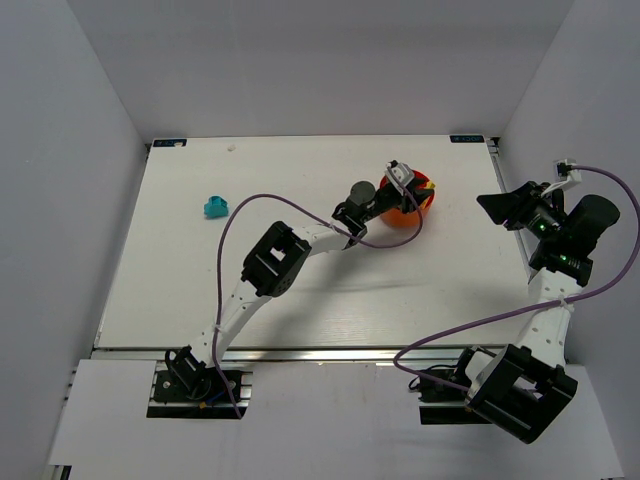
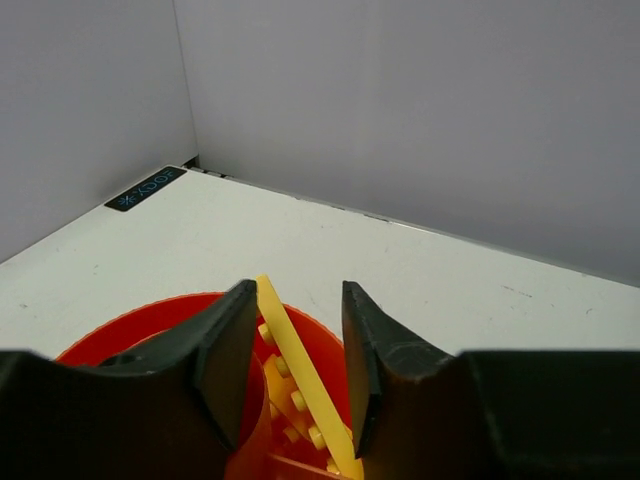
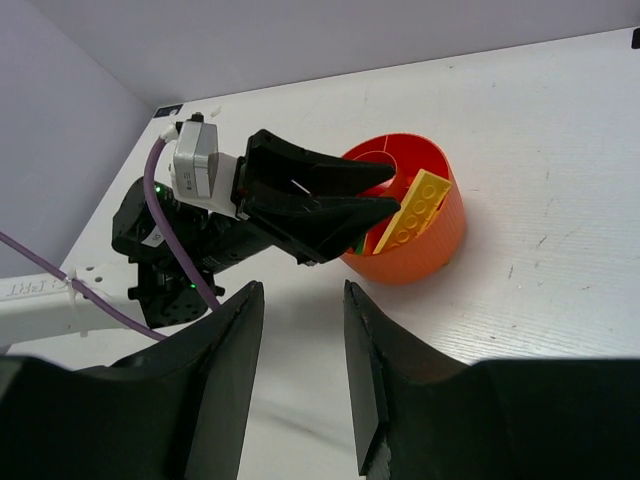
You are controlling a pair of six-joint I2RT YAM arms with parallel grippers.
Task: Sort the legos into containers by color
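The left end effector [image 2: 297,287] hangs open over the round orange plastic bowl [image 3: 420,250], with a flat yellow toy brick [image 2: 300,380] leaning loose inside between its jaws. The small teal toy brick [image 1: 215,207] lies well to the left on the white desk [image 1: 300,280]. It is nearer this arm than the right end effector [image 3: 302,290], which is open and empty.

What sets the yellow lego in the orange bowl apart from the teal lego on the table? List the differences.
Shape: the yellow lego is a long flat plate; the teal lego is short and chunky. Place: the yellow lego leans tilted in the orange bowl, against its rim; the teal lego sits on the table, well left of it. Both are single-colour plastic pieces.
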